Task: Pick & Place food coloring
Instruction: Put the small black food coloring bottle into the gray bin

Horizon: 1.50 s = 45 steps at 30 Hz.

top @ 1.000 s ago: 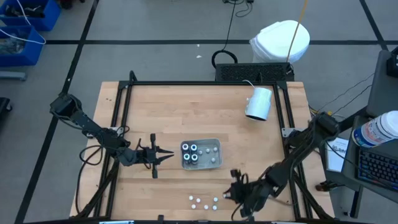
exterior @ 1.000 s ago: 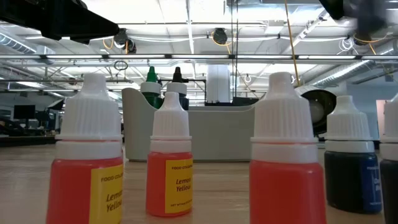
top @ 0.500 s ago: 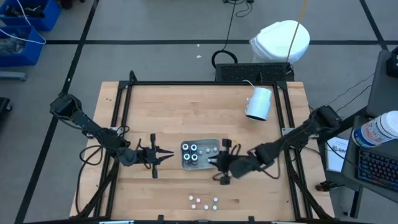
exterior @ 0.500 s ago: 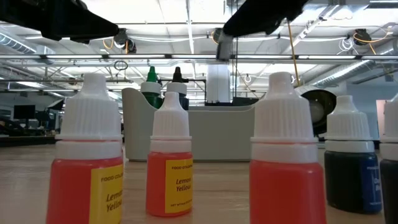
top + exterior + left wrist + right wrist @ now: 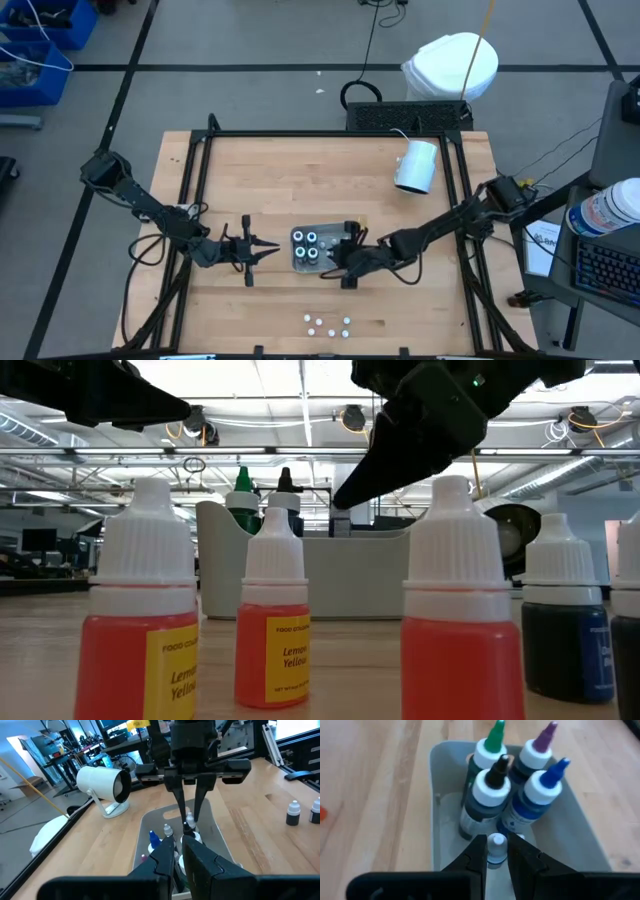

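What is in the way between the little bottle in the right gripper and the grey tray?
Nothing visible. The right gripper holds the small bottle just over a bare part of the grey tray. The four taller bottles stand close beside it at one end, not under it.

The right gripper (image 5: pixel 333 262) has swung up from the front edge of the surface (image 5: pixel 300 185) and now hangs over the grey tray (image 5: pixel 345 232), holding a small white-capped bottle (image 5: pixel 496 847).

My view: an open-plan robotics lab.
I see a black-framed wooden bench (image 5: pixel 300 180), grey taped floor (image 5: pixel 250 40), blue storage bins (image 5: pixel 40 40), exposed ceiling ducts (image 5: pixel 300 420).
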Motion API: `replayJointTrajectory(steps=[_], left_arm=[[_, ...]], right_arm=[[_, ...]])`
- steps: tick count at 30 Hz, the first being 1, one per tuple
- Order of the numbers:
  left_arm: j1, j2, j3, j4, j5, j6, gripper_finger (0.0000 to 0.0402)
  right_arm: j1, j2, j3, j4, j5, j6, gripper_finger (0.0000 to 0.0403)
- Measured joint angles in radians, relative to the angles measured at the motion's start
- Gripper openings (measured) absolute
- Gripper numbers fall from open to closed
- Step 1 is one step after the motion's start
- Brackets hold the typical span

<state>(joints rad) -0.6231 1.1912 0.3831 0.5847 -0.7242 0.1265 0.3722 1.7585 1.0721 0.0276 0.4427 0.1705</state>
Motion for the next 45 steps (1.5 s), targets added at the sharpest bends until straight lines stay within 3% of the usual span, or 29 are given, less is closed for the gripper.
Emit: replayJointTrajectory(steps=[10, 25, 31, 40, 45], left_arm=[[0.000, 0.000, 0.000, 0.000, 0.000, 0.000, 0.0047], [0.000, 0.000, 0.000, -0.001, 0.000, 0.000, 0.0047], [0.000, 0.000, 0.000, -0.001, 0.000, 0.000, 0.0047], [0.000, 0.000, 0.000, -0.001, 0.000, 0.000, 0.0047], [0.000, 0.000, 0.000, -0.001, 0.000, 0.000, 0.0047]], right_arm=[[-0.014, 0.072, 0.000, 0.021, -0.002, 0.027, 0.0045], [-0.032, 0.073, 0.000, 0.073, -0.003, 0.030, 0.0045], [-0.033, 0.073, -0.001, 0.074, -0.052, 0.038, 0.0045], [-0.037, 0.073, -0.107, 0.260, -0.052, 0.030, 0.0045], [-0.040, 0.069, -0.118, 0.275, -0.054, 0.027, 0.0045]])
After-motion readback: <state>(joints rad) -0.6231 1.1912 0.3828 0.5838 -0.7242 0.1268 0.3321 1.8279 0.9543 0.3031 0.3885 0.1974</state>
